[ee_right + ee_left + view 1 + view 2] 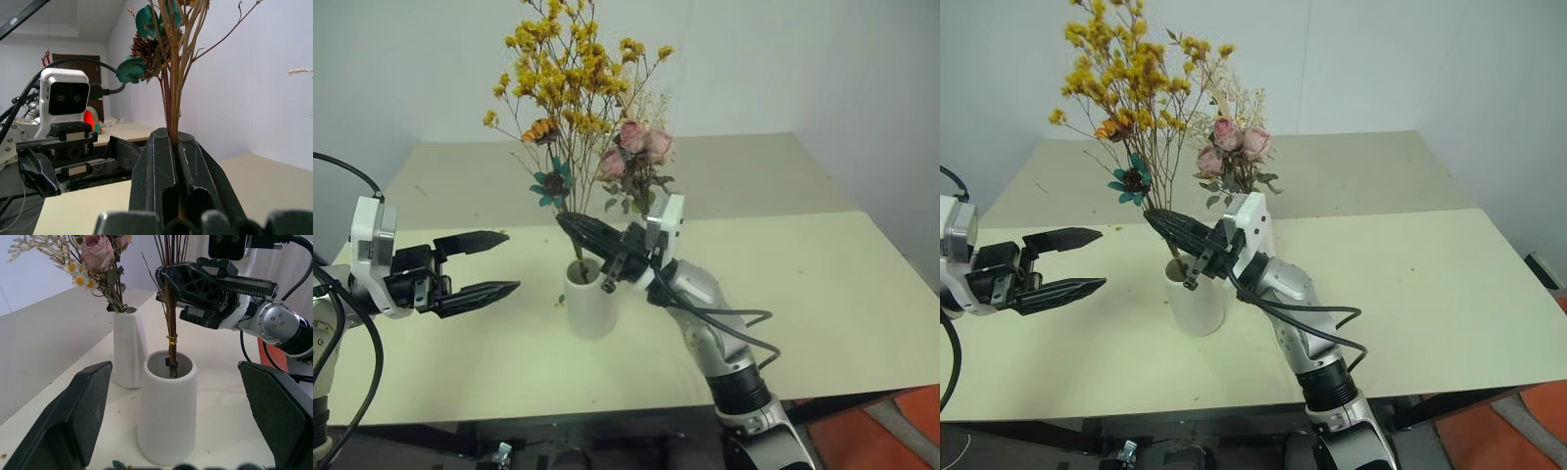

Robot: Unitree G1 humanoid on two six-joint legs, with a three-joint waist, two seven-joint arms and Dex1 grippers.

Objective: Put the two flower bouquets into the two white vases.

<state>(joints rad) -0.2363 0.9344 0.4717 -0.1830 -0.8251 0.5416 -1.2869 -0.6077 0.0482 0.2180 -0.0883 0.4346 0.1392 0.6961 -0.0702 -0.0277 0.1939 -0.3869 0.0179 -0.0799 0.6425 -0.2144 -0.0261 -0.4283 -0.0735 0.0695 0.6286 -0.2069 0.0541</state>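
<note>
Two bouquets, two vases: pink rose bouquet (100,254) already standing in taller vase (128,346) behind. Yellow bouquet (570,73) pinched at stems by right gripper (576,227), jaws clamped tight; stem ends inside mouth of shorter vase (167,413) on table (842,304). Insertion step nearly done. Left gripper (487,263) hovers beside that vase, jaws wide, holding nothing. Next, likely: release stems gently, withdraw without tipping vase.

Yellow bouquet (570,69) (white vases (167,413))
</note>
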